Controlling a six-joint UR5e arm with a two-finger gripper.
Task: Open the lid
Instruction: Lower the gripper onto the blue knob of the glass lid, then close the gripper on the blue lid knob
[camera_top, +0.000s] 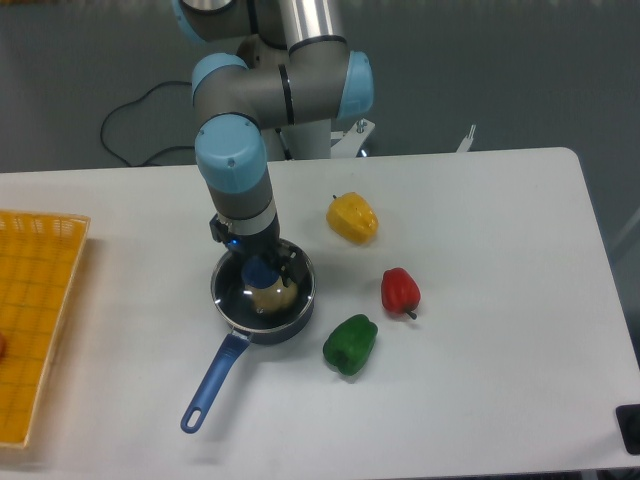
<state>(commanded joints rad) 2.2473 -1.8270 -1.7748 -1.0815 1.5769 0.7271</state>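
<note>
The lid (240, 298), a clear glass disc with a thin metal rim, lies flat on the dark blue saucepan (262, 325). Its blue knob (260, 273) shows at the centre. My gripper (262, 270) reaches straight down over the lid, and its dark fingers (285, 266) stand on either side of the knob. Whether they press on the knob cannot be told from this view. A pale round object (272, 296) shows through the glass inside the pan. The pan's long blue handle (210, 385) points toward the front left.
A yellow pepper (352, 218) lies right of the arm. A red pepper (400, 290) and a green pepper (350, 343) lie right of the pan. An orange mesh basket (35, 320) stands at the table's left edge.
</note>
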